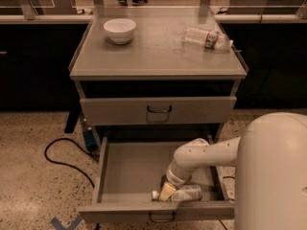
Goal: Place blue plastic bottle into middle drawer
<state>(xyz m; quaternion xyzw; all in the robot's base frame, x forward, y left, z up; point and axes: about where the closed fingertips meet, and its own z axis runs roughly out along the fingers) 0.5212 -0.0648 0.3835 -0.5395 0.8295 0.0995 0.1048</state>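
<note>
The middle drawer [102,172] is pulled open at the bottom of the cabinet. The blue plastic bottle [189,193] lies on its side inside it, near the front right, with its white cap [154,194] pointing left. My gripper [168,191] reaches down into the drawer from the right and sits right at the bottle's neck end, touching or overlapping it. My white arm [201,153] crosses over the drawer's right side and hides part of its floor.
The upper drawer [158,110] is shut. A white bowl [120,30] and a slimmer clear bottle with a red label [207,37] lie on the cabinet top [158,56]. A black cable [62,152] loops on the floor at left. My white body [273,171] fills the lower right.
</note>
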